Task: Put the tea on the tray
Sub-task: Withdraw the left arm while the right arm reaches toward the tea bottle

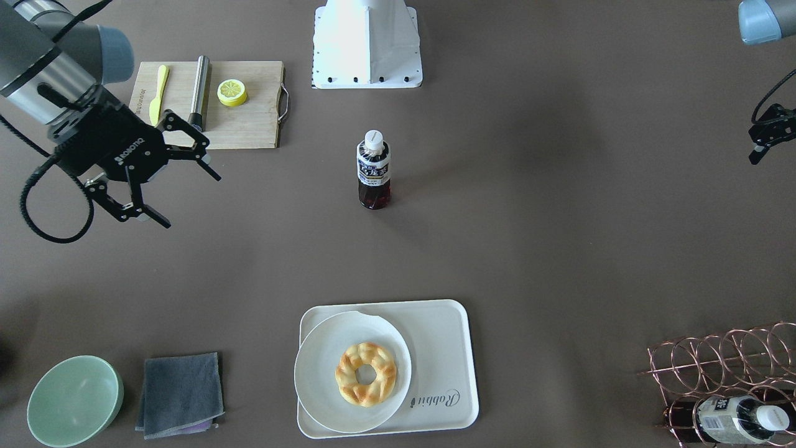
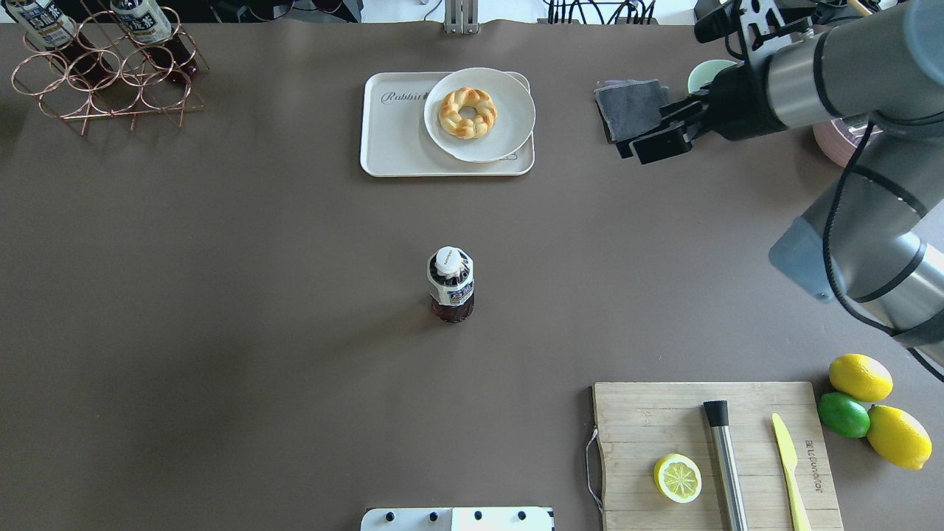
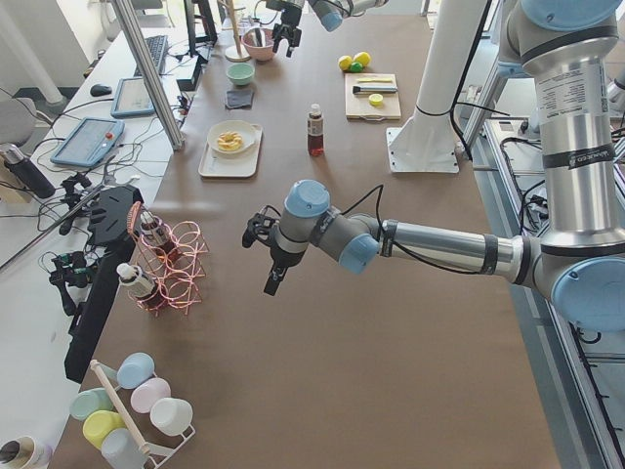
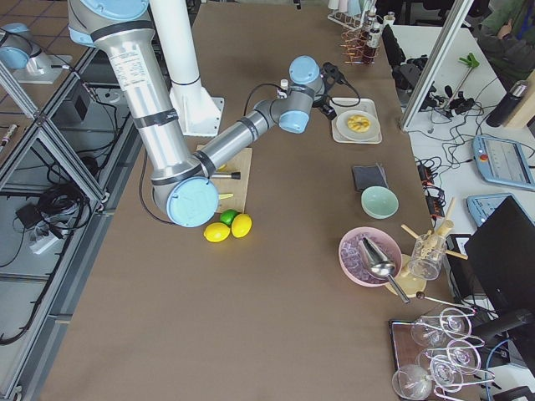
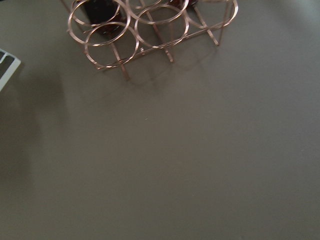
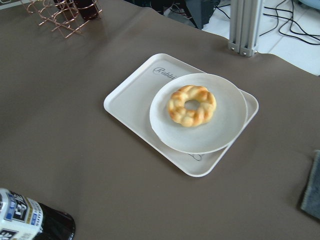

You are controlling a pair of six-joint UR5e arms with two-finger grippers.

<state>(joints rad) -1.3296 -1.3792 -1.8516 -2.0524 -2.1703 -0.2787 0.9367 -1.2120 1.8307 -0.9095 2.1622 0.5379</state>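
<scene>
Tea (image 1: 374,169) stands upright: white cap, blue-banded label, reddish-brown liquid.

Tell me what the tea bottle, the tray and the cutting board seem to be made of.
The tea bottle: probably clear, glossy plastic, since the dark liquid shows through it. The tray: cream, matte, likely plastic, with a smooth moulded rim and rounded corners. The cutting board: pale wood with visible grain lines, finish unclear.
</scene>
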